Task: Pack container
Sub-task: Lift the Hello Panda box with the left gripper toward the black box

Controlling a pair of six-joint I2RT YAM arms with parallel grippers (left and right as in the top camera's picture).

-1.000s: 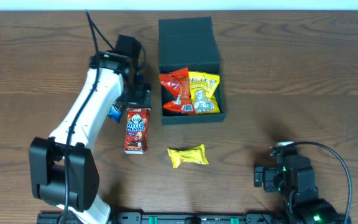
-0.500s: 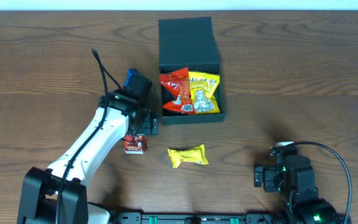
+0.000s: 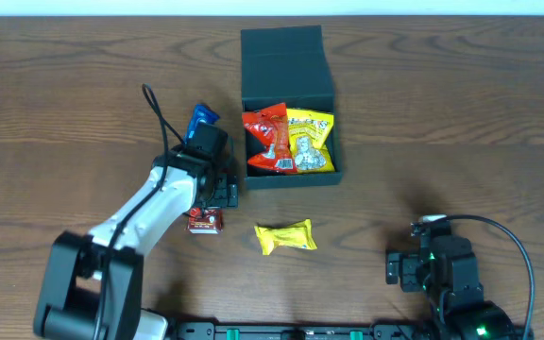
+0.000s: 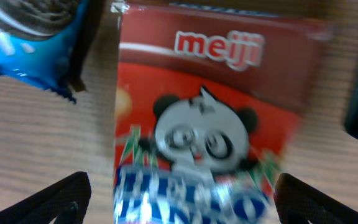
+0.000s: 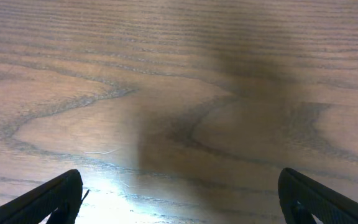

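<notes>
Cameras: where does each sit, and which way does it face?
Overhead: fixed above the table, looking straight down on the container; left arm and right arm show.
Left wrist: on the left arm, looking down at the Hello Panda box; left gripper open, tips in lower corners.
Right wrist: faces bare table; right gripper open, tips in lower corners.
Shared: overhead and left wrist both show the Hello Panda box.

Wood-grain table [image 3: 461, 113]; matt, seemingly cardboard container [image 3: 286, 57].
</notes>
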